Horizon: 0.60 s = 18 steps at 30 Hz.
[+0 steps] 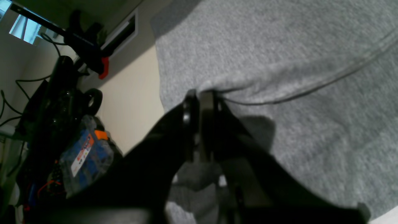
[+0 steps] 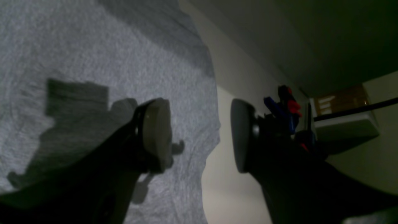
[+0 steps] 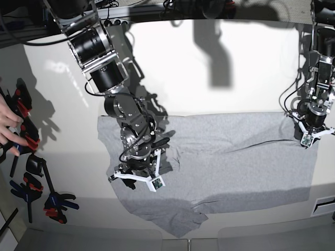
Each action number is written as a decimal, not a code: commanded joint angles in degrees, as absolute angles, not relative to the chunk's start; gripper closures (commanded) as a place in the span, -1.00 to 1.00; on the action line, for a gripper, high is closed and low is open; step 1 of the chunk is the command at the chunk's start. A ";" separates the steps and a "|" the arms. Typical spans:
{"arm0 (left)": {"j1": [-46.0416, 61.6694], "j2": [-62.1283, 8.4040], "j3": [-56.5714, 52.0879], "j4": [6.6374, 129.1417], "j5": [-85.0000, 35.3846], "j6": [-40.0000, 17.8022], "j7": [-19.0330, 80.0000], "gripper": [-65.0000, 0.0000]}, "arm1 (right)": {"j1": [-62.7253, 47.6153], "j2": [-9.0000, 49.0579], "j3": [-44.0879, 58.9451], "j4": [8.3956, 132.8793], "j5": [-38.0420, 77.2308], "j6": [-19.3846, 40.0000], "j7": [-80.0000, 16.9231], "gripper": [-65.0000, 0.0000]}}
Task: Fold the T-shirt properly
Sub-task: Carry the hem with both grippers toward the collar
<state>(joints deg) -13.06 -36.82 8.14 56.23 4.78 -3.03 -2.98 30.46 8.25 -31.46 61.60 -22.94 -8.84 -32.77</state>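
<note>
T-shirt (image 3: 230, 167) lies spread (grey, slightly rumpled).

The robot's arms (image 3: 116, 86) were black, with silvery metal joints, black cables, and white brackets carrying small green parts near the wrists.

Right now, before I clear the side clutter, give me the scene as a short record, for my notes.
shirt: grey T-shirt, spread on the table, a crease running across it
left pincer: closed on the shirt
right pincer: open, over the shirt
beside shirt: clamps
person: hand at the edge near the clamps
</note>
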 commanded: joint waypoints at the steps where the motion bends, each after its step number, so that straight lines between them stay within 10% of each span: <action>1: -14.48 -38.11 7.55 56.90 4.64 -1.50 -4.60 0.74 | 32.56 8.08 -31.14 62.65 -23.99 -9.93 -32.23 0.10; 18: -15.25 -38.11 7.55 56.90 10.48 2.31 -7.38 0.65 | 32.53 8.08 -31.14 62.65 -23.99 -9.91 -32.73 0.10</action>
